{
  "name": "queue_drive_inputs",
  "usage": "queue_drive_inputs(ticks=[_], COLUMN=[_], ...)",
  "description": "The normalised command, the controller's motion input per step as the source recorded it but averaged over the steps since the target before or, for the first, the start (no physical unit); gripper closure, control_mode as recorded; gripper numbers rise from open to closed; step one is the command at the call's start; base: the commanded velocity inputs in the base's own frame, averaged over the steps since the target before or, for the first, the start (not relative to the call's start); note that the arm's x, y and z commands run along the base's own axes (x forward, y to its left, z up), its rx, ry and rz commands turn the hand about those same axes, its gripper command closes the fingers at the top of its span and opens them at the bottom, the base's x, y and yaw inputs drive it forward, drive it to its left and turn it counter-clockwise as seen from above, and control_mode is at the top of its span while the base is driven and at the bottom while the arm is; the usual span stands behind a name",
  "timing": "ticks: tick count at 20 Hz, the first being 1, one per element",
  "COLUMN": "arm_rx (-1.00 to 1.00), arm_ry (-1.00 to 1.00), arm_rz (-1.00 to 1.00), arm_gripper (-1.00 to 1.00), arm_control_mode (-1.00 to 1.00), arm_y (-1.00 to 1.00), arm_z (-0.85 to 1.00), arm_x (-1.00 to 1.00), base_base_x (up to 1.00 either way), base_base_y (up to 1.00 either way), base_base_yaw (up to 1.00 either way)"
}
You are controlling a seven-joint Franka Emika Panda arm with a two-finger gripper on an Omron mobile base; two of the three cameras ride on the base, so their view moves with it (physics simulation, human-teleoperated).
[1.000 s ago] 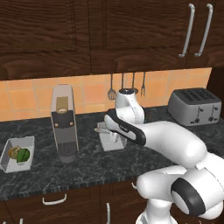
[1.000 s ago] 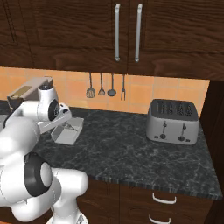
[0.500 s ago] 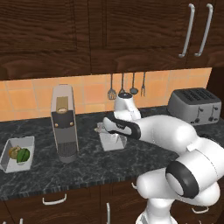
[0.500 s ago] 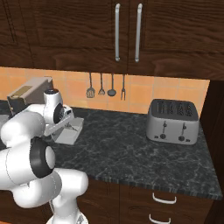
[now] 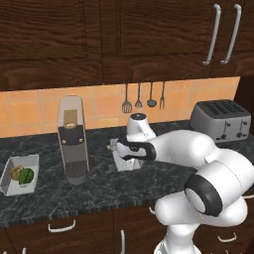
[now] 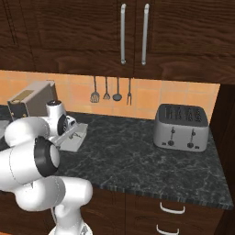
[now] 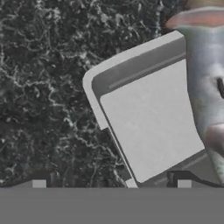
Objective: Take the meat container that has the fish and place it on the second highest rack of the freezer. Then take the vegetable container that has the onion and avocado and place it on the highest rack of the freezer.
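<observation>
Silvery-grey fish [image 7: 205, 65] with pinkish edges in shallow grey tray [image 7: 148, 118], gripper [image 7: 111, 183] spread wide above it, holding nothing

No text or labels can be read.

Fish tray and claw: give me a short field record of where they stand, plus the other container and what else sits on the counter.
fish tray: grey tray on the dark counter, in front of the hanging utensils
fish: silvery body along one side of the tray
claw: open, just over the tray rim, nothing held
vegetable tray: white tray at the counter's left end, with the onion and the avocado inside
coffee machine: upright, left of the fish tray
toaster: at the right end
</observation>
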Motion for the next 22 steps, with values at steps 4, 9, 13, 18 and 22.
queue_drive_inputs(ticks=[4,9,13,18,22], arm_rx=[-0.03,0.00,0.00,0.00,0.00], arm_ry=[0.00,0.02,0.00,0.00,0.00], arm_rz=[0.00,0.03,0.00,0.00,0.00], arm_gripper=[-1.00,-1.00,-1.00,-1.00,-1.00], arm_control_mode=[-1.00,-1.00,-1.00,-1.00,-1.00], arm_y=[0.02,-0.03,0.00,0.00,-0.01], arm_z=[-0.30,-0.16,-0.24,-0.26,-0.38], arm_x=[0.16,0.18,0.00,0.00,0.00], base_base_x=[0.00,0.00,0.00,0.00,0.00], base_base_y=[0.00,0.00,0.00,0.00,0.00], base_base_yaw=[0.00,0.00,0.00,0.00,0.00])
